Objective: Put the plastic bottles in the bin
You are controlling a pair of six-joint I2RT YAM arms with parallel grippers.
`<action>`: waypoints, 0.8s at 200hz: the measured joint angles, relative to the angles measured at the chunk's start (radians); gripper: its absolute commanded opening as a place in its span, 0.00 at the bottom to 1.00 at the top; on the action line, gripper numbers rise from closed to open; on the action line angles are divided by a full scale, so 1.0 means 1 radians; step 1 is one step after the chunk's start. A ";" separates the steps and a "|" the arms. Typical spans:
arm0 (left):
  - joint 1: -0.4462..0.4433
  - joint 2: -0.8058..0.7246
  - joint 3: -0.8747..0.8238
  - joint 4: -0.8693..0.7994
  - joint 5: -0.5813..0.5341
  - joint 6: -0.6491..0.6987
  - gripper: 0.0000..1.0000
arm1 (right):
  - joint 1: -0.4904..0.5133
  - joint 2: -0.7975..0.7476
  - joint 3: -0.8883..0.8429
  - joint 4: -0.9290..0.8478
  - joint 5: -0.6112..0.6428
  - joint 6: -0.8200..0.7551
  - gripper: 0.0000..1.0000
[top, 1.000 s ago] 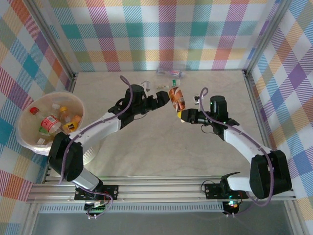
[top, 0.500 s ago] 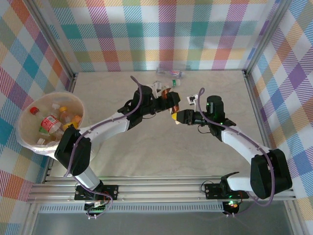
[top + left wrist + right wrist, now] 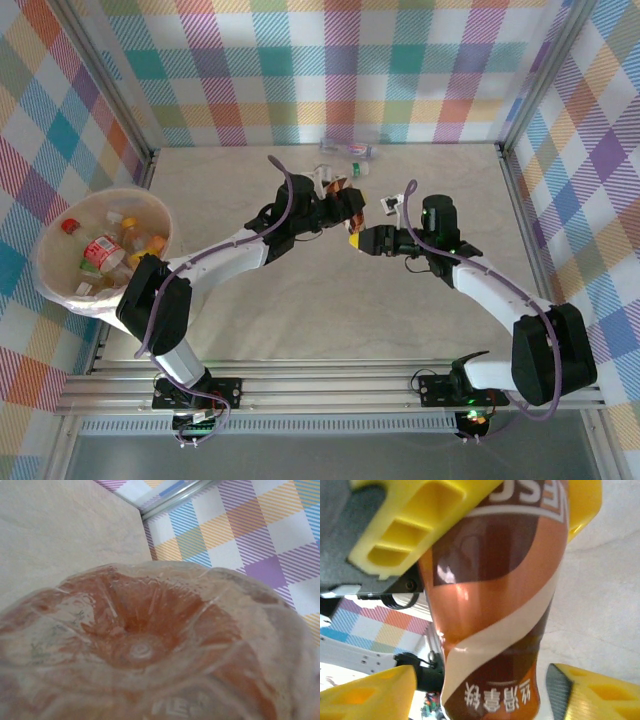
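Brown-orange bottle [image 3: 490, 605], label upside down: "ES" plus Chinese characters. Left hand [image 3: 338, 205] clamped on it, right hand [image 3: 359, 239] fingers apart alongside. Bare surface [image 3: 300, 310] beneath.

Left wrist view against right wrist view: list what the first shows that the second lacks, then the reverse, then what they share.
Left wrist view: the bottle seen end-on, its clear moulded base facing the lens.
Right wrist view: the bottle's side with its brown and orange label, white swirl and lettering. The left gripper is clamped across it at the top, and the right gripper has its yellow fingers standing apart from it at the bottom.
Both: the same bottle, the pale table and the plaid wall.
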 measured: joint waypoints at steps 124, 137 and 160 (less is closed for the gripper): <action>0.002 -0.431 -0.026 -0.384 -0.405 0.219 0.46 | 0.005 -0.237 0.067 -0.274 0.428 -0.192 1.00; 0.002 -0.457 0.008 -0.477 -0.453 0.247 0.46 | 0.005 -0.237 0.067 -0.281 0.481 -0.191 1.00; 0.003 -0.494 0.079 -0.632 -0.538 0.301 0.46 | 0.005 -0.231 0.067 -0.291 0.561 -0.187 1.00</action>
